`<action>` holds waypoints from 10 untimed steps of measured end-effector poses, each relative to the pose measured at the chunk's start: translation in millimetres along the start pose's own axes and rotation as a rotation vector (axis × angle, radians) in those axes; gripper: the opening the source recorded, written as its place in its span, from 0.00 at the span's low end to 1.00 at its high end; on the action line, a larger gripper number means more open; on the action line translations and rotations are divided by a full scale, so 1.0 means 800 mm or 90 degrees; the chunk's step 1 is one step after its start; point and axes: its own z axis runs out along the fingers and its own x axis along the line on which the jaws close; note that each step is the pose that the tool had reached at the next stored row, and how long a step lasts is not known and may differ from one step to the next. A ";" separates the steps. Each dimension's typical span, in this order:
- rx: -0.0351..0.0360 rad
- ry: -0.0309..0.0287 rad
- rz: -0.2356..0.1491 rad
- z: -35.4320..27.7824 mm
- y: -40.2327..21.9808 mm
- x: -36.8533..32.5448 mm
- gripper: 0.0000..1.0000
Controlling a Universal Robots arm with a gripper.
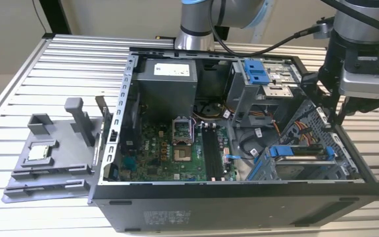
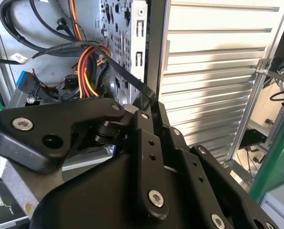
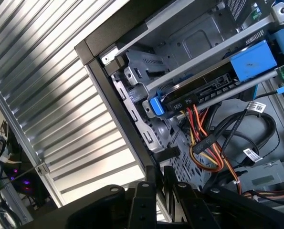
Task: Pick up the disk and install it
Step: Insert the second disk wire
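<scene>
Disk [image 1: 301, 153] sits slotted in the computer case's [image 1: 242, 197] drive cage [image 1: 308, 170], seemingly installed, so the gripper [image 1: 338, 117] hangs closed and empty above the rim.

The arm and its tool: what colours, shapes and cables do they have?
The arm is a silver-grey tube with a light blue joint cap; a black cable runs along it. Its wrist carries a pale grey block. The tool is matte black, made of flat linked plates with silver screws.
</scene>
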 end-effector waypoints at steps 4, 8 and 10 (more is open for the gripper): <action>-0.0001 0.0000 0.000 0.0002 -0.0003 0.0005 1.00; 0.0000 0.0000 0.000 0.0003 -0.0003 0.0006 1.00; 0.0000 0.0000 0.000 0.0003 -0.0004 0.0006 1.00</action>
